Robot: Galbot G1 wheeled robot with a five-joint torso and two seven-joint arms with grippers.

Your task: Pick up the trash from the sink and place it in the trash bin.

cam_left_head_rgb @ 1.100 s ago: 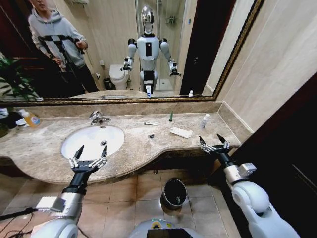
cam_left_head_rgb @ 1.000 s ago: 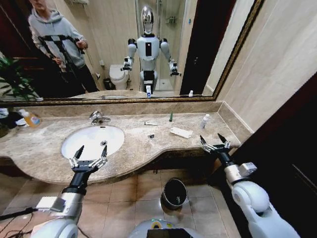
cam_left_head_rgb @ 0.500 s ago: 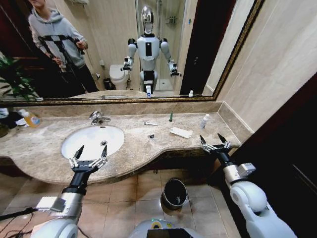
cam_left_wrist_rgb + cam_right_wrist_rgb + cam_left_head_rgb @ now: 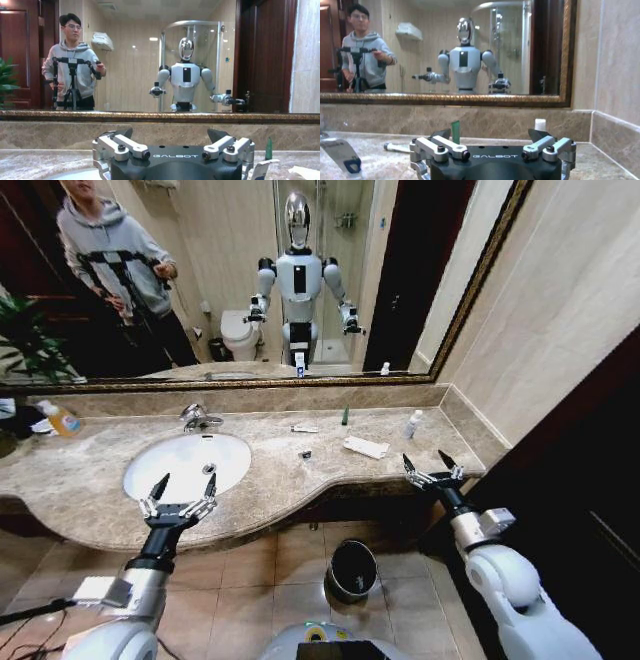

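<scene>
1. The left gripper (image 4: 180, 494) is seen with its fingers spread and nothing held, poised over the near rim of the sink (image 4: 140, 465).
2. The right gripper (image 4: 432, 468) is likewise spread and empty, held at the counter's right end, just off the front edge of the marble countertop (image 4: 90, 490).
3. The trash bin (image 4: 352, 568), black with a shiny rim, is found on the tiled floor below the counter edge, between the two arms and nearer the robot than any of the trash.
4. No trash is seen inside the basin; the pieces lie on the countertop to its right. Nearest is an upright white tube with a dark blue patch, then the flat white packet (image 4: 366, 447).
5. Farther back, a slim white sachet (image 4: 305, 429), an upright dark green tube (image 4: 345, 415) and a white mini bottle (image 4: 413, 424) are ranged near the backsplash, well apart from each other.
6. An orange liquid bottle (image 4: 62, 419) stands at the far left of the counter; it is not counted as trash.
7. Judged step: pre-grasp, nothing collected yet.
8. The next move is judged to call for a reach forward and down onto one piece; the packet and mini bottle lie closest to the right gripper. A flat packet would likely need a low, edge-on pinch.
</scene>
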